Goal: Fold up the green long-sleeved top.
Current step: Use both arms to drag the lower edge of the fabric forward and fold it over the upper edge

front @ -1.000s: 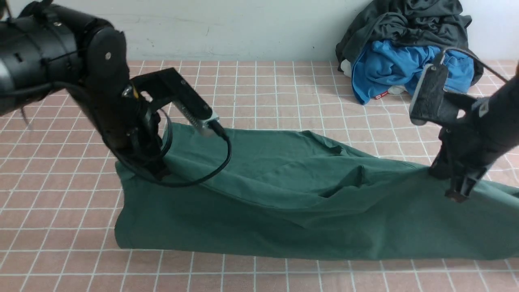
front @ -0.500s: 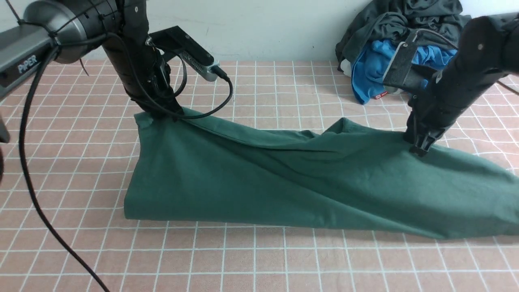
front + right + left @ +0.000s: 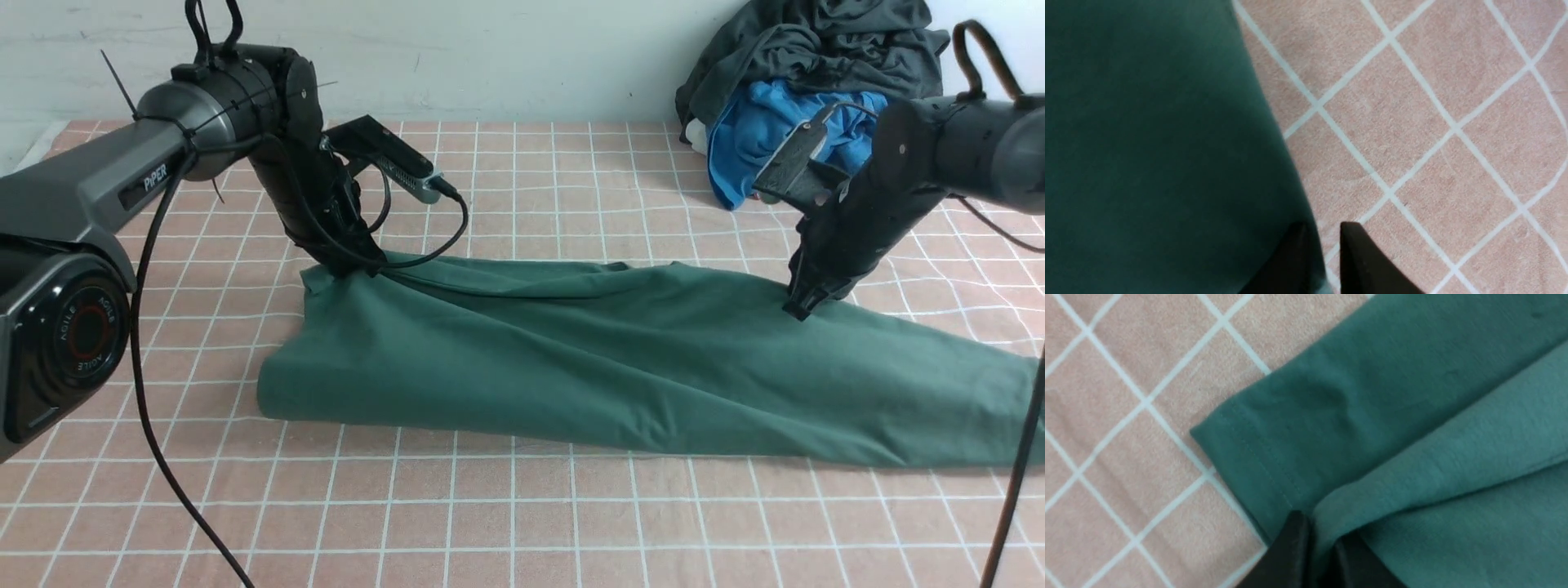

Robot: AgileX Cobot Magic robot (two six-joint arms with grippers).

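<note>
1. The left gripper pinches a fold at a hemmed corner of the green top, its fingers nearly together with cloth between them.
2. The right gripper rests at the top's far edge with its fingers slightly apart; I cannot tell whether it grips.
3. The top lies spread between both grippers on the checked cloth.
4. Behind the right gripper, well apart, a blue garment lies under a dark grey garment.
5. A black cable loops just beside the left gripper.

matt knit green top, fuzzy tablecloth
</note>
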